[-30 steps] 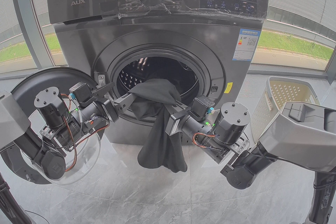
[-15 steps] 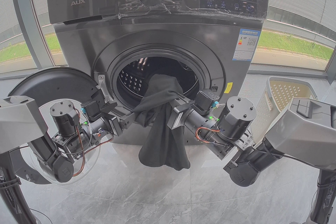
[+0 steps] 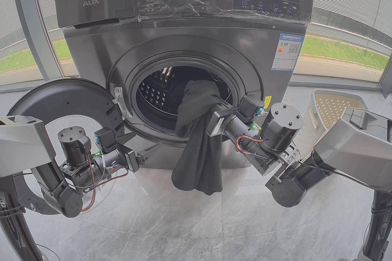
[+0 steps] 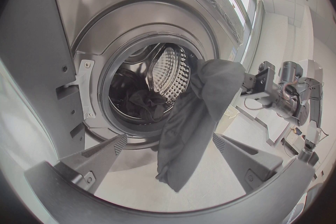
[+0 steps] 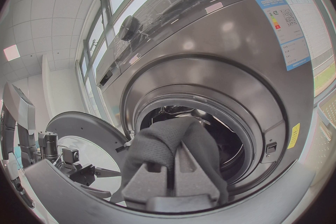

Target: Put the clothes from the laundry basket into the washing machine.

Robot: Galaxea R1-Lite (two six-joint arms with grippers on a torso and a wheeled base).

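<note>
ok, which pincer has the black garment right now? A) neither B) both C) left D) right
D: the right pincer is shut on the black garment, while the left pincer is open and apart from it.

The right arm stretches forward and upward from a bent elbow, its wrist angled up. The right end effector [image 5: 169, 161] has both fingers pressed together on a fold of the black garment [image 3: 200, 151], which drapes over its tip and hangs below it. The left arm is folded lower, with its forearm roughly level. The left end effector [image 3: 142, 158] has its fingers [image 4: 115, 142] spread wide, and sits well apart from the right one, lower and off to its left.
</note>
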